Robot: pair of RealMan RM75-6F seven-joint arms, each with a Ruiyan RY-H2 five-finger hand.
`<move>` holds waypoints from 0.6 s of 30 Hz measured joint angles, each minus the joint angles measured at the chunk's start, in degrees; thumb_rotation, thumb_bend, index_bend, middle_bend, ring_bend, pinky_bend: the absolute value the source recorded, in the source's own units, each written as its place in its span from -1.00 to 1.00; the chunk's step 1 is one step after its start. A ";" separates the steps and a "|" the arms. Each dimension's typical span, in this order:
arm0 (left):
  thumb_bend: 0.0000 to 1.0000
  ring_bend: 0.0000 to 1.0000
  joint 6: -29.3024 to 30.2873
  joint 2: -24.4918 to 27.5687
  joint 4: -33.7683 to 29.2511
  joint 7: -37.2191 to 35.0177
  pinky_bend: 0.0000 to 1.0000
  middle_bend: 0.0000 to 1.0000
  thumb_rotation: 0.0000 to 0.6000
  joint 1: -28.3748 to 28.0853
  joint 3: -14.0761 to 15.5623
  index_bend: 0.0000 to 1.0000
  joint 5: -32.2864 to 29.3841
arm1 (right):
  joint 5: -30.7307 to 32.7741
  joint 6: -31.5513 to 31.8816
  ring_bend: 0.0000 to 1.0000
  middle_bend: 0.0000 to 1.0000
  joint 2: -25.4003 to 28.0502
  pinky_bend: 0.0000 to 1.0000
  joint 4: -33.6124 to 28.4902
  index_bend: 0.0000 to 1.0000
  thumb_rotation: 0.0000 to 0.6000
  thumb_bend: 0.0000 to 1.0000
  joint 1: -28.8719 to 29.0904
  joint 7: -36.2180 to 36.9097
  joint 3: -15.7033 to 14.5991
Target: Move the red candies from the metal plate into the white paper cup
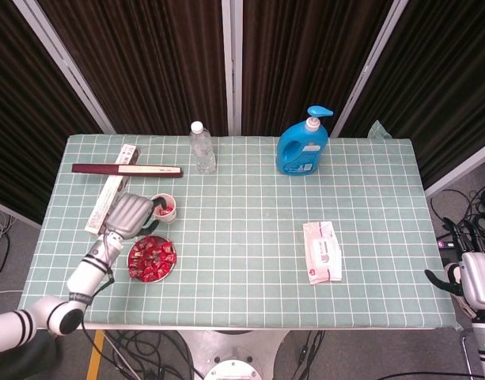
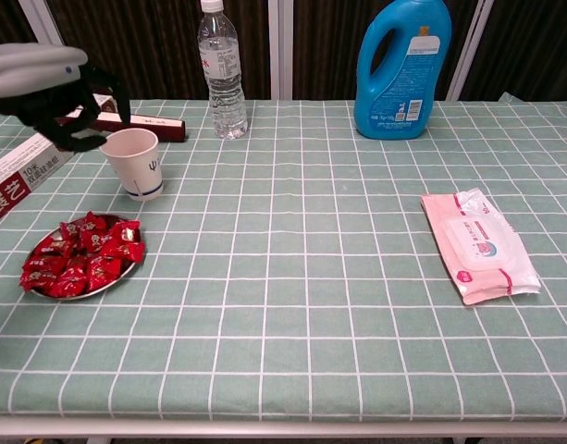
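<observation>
Dark pleated curtains with pale metal uprights behind; the surface [image 1: 250, 237] carries a green cloth with a white grid, matte and flat.

Left robot hand [image 2: 56, 102]: grey shell back, black fingers curled downward and apart, nothing held. It hangs above the surface just left of the white paper cup [image 2: 133, 163], not touching it in the chest view. In the head view it sits [image 1: 129, 214] beside the cup [image 1: 164, 208] and just above the metal plate [image 1: 169, 267].

White paper cup: upright, tapered, small printed mark and blue band near the base. Head view shows red inside it; the piece cannot be made out further.

Metal plate [image 2: 126, 271]: shallow, round, shiny rim, nearer the front edge than the cup, slightly left of it. Red candies [image 2: 80, 256] heaped on it, glossy crinkled wrappers, covering most of the dish.

Right robot hand [image 1: 467, 273]: at the far right, off the edge of the surface, well apart from everything; its fingers are spread wide.

Other items:
- clear plastic water bottle [image 2: 221, 74], white cap, upright at the back
- blue detergent bottle [image 2: 401, 69], pump top, handle moulded in
- pink wet-wipes pack [image 2: 479, 245], soft film, lying flat at right
- long cardboard box [image 2: 24, 176] at left, with a dark red flat box [image 1: 127, 169] across its far end
</observation>
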 measured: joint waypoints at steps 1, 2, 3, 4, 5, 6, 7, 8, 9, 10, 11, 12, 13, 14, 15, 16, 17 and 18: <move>-0.23 0.86 0.37 0.08 -0.61 -0.08 1.00 0.76 1.00 0.62 1.47 -0.06 1.65 | -0.12 0.06 -0.98 -0.63 -0.02 -0.28 0.00 -0.97 1.00 -0.82 0.02 0.01 -0.02; -0.24 0.86 0.43 0.02 -0.89 -0.04 1.00 0.76 1.00 0.98 2.52 -0.05 2.55 | -0.22 0.12 -0.98 -0.63 -0.03 -0.28 0.00 -0.97 1.00 -0.82 0.02 0.02 -0.04; -0.25 0.86 0.33 -0.19 -1.03 0.12 1.00 0.76 1.00 1.26 3.48 -0.05 3.21 | -0.32 0.21 -0.98 -0.63 -0.02 -0.28 -0.02 -0.97 1.00 -0.82 0.01 0.04 -0.06; -0.26 0.86 0.00 -0.71 -1.01 0.60 1.00 0.76 1.00 1.51 4.48 -0.05 3.70 | -0.42 0.31 -0.98 -0.63 -0.01 -0.28 -0.03 -0.97 1.00 -0.82 -0.01 0.10 -0.09; -0.29 0.86 -0.32 -1.25 -0.87 1.12 1.00 0.76 1.00 1.64 4.93 -0.05 3.83 | -0.46 0.39 -0.98 -0.63 0.02 -0.27 -0.05 -0.97 1.00 -0.82 -0.05 0.13 -0.11; -0.30 0.86 -0.67 -1.87 -0.62 1.71 1.00 0.76 1.00 1.74 5.25 -0.05 3.84 | -0.47 0.47 -0.98 -0.63 0.07 -0.27 -0.05 -0.97 1.00 -0.82 -0.10 0.17 -0.13; -0.31 0.86 -1.17 -2.81 -0.09 2.45 1.00 0.76 1.00 1.85 5.57 -0.05 3.68 | -0.46 0.55 -0.98 -0.63 0.11 -0.27 -0.05 -0.97 1.00 -0.82 -0.16 0.22 -0.14; -0.32 0.86 -1.57 -3.50 0.46 3.02 1.00 0.76 1.00 1.91 5.74 -0.05 3.43 | -0.46 0.61 -0.98 -0.63 0.14 -0.27 -0.05 -0.97 1.00 -0.82 -0.20 0.27 -0.14; -0.32 0.86 -1.99 -4.16 1.09 3.64 1.00 0.76 1.00 1.95 5.89 -0.05 3.04 | -0.46 0.67 -0.97 -0.63 0.19 -0.27 -0.06 -0.97 1.00 -0.82 -0.25 0.32 -0.16; -0.32 0.86 -2.54 -4.97 1.90 4.54 1.00 0.76 1.00 2.01 6.03 -0.05 2.34 | -0.46 0.73 -0.97 -0.63 0.24 -0.27 -0.06 -0.97 1.00 -0.82 -0.29 0.37 -0.17; -0.33 0.86 -2.89 -5.50 2.42 5.24 1.00 0.76 1.00 2.05 6.11 -0.05 1.78 | -0.45 0.76 -0.97 -0.63 0.26 -0.27 -0.07 -0.97 1.00 -0.82 -0.32 0.38 -0.18; -0.33 0.86 -3.21 -5.96 2.85 5.94 1.00 0.76 1.00 2.09 6.18 -0.05 1.23 | -0.44 0.78 -0.97 -0.63 0.29 -0.27 -0.09 -0.97 1.00 -0.82 -0.33 0.38 -0.17; -0.33 0.86 -3.65 -6.46 3.25 6.76 1.00 0.76 1.00 2.13 6.24 -0.05 0.49 | -0.40 0.81 -0.97 -0.63 0.32 -0.27 -0.14 -0.97 1.00 -0.82 -0.35 0.36 -0.16; -0.33 0.86 -4.03 -6.76 3.44 7.16 1.00 0.76 1.00 2.16 6.26 -0.05 -0.02 | -0.37 0.80 -0.97 -0.63 0.33 -0.27 -0.16 -0.97 1.00 -0.82 -0.35 0.33 -0.15; -0.33 0.86 -4.40 -6.98 3.56 7.46 1.00 0.76 1.00 2.17 6.27 -0.05 -0.41 | -0.35 0.76 -0.97 -0.63 0.34 -0.27 -0.17 -0.97 1.00 -0.82 -0.34 0.29 -0.15; -0.33 0.86 -4.78 -7.22 3.62 7.75 1.00 0.76 1.00 2.19 6.28 -0.05 -0.78 | -0.31 0.67 -0.97 -0.63 0.32 -0.27 -0.18 -0.97 1.00 -0.82 -0.30 0.22 -0.15; -0.33 0.86 -4.88 -7.40 3.62 7.88 1.00 0.76 1.00 2.21 6.28 -0.05 -0.89 | -0.27 0.60 -0.97 -0.63 0.30 -0.27 -0.20 -0.97 1.00 -0.82 -0.27 0.15 -0.15; -0.33 0.86 -4.92 -7.51 3.62 7.94 1.00 0.76 1.00 2.23 6.27 -0.05 -0.91 | -0.25 0.54 -0.97 -0.63 0.28 -0.27 -0.22 -0.97 1.00 -0.82 -0.23 0.09 -0.15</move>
